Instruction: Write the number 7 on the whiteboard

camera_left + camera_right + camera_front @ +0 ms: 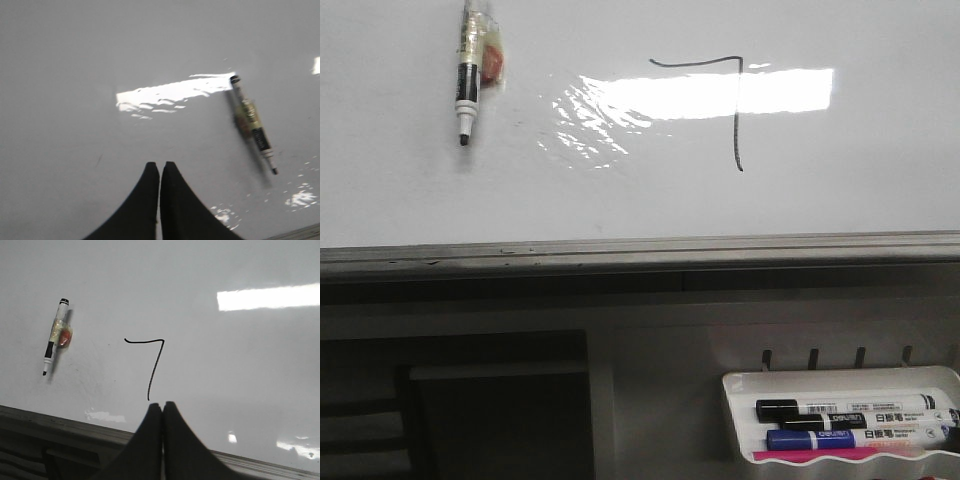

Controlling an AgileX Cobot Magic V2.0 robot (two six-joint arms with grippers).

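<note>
The number 7 (pixel 730 100) is drawn in thin black line on the whiteboard (pixel 400 190). It also shows in the right wrist view (pixel 152 362), just beyond my right gripper (pixel 162 405), which is shut and empty. A marker (pixel 468 85) with a black tip, wrapped in tape with an orange piece, sticks to the board at the upper left. It shows in the left wrist view (pixel 252 122) and the right wrist view (pixel 54 337). My left gripper (pixel 160 165) is shut and empty, facing bare board (pixel 75 60). Neither gripper shows in the front view.
The board's grey metal bottom rail (pixel 620 250) runs across the front view. Below it at the right hangs a small white tray (pixel 840 385) holding black and blue markers (pixel 850 425) and a pink item. A dark opening lies below at the left.
</note>
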